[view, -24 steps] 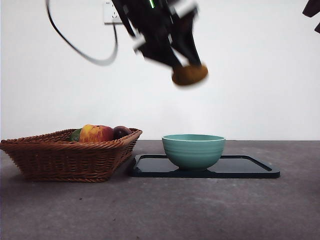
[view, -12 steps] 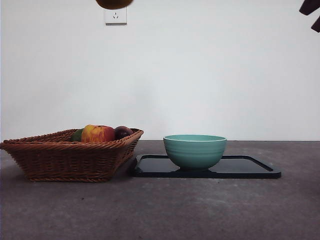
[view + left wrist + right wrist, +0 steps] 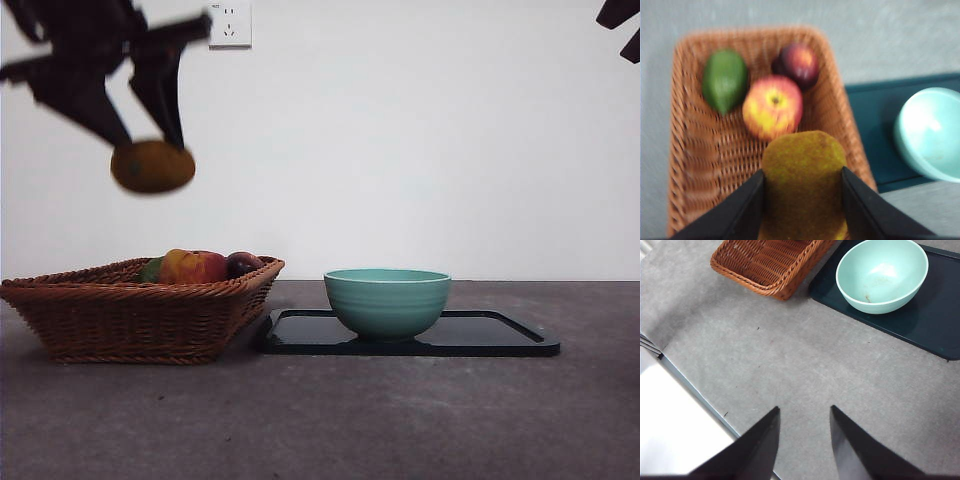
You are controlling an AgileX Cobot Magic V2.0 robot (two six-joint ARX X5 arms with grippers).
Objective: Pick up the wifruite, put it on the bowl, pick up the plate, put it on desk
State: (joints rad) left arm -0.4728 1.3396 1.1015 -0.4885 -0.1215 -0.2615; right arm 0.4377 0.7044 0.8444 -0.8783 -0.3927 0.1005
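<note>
The desk (image 3: 400, 420) is carrying a wicker basket (image 3: 130, 320) left of the black tray (image 3: 500, 338) bearing the bowl (image 3: 387, 300). The left gripper (image 3: 150, 150) is pinching the dull orange-brown wifruite (image 3: 152, 167) high above the basket. The right gripper (image 3: 802, 415), jaws spread, is waiting.

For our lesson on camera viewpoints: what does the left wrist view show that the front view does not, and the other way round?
Only the left wrist view shows the green fruit whole and the bowl's inside. Only the front view shows the wall socket and the wifruite hanging high above the basket. Both show the left gripper shut on the wifruite, the apple and the tray.
</note>
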